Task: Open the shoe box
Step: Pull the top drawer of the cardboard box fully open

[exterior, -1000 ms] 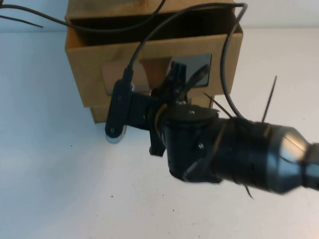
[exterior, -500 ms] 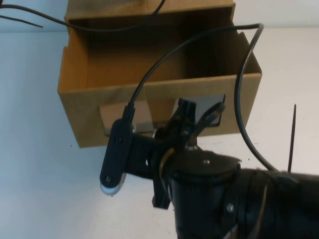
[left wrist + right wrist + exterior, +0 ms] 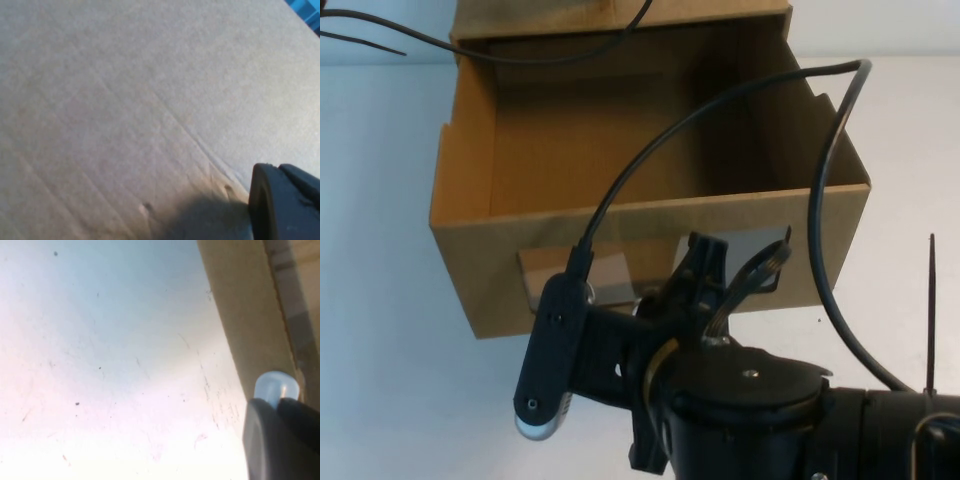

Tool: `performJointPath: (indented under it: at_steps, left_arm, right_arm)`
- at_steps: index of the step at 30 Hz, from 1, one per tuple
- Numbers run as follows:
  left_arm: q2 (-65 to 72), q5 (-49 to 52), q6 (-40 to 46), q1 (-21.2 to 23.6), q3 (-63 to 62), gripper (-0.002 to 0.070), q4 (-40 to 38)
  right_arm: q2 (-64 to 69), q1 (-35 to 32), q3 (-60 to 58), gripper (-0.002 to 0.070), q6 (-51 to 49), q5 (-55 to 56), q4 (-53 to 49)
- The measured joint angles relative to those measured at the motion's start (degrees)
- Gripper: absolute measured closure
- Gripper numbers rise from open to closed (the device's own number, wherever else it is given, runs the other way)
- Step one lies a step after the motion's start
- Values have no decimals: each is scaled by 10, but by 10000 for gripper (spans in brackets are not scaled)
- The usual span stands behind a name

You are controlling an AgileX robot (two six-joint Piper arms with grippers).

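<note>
White table [image 3: 390,380] carries the brown cardboard shoe box [image 3: 490,260] at the far middle. It is a drawer type: the open-topped tray stands well out of the cardboard outer sleeve [image 3: 520,15] toward the robot, and its inside looks empty. The black right arm [image 3: 770,420] fills the near side. The right gripper [image 3: 708,262] sits at the tray's front wall, by the grey tape patches [image 3: 600,272], with its jaws together. Whether they pinch a tab there cannot be told. A black cable [image 3: 840,200] loops over the box. The left gripper [image 3: 285,200] shows only in its own wrist view, close against a plain cardboard face, likely bracing the sleeve. Its state cannot be told.

Step judged: drawer pull, near its end. The next move likely calls for a short straight pull or a release, without dragging the sleeve along.
</note>
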State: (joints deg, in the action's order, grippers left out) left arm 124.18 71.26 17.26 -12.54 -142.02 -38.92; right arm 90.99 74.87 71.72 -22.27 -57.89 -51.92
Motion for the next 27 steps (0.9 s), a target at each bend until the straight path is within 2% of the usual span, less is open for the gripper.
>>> performJointPath:
  at_steps: [5,7,9,13,16,21,27]
  left_arm:
    - [0,0,0,0,0,680,0]
    - [0,0,0,0,0,680,-3]
    - [0,0,0,0,0,680,-3]
    - [-4,0,0,0,0,680,-2]
    - [-13,2,0,0,1,680,7]
    - [-43,9,0,0,1,680,14]
    - [-99,9,0,0,1,680,14]
  right_arm:
    - [0,0,0,667,-18,-1,2]
    - [0,0,0,636,-25,-1,3]
    - [0,0,0,577,-27,-1,4]
    - [0,0,0,406,-29,-1,5]
    - [-1,1,0,357,-30,-5,11]
    - [-12,12,0,373,-30,-26,22]
    - [-71,65,0,482,-30,-63,37]
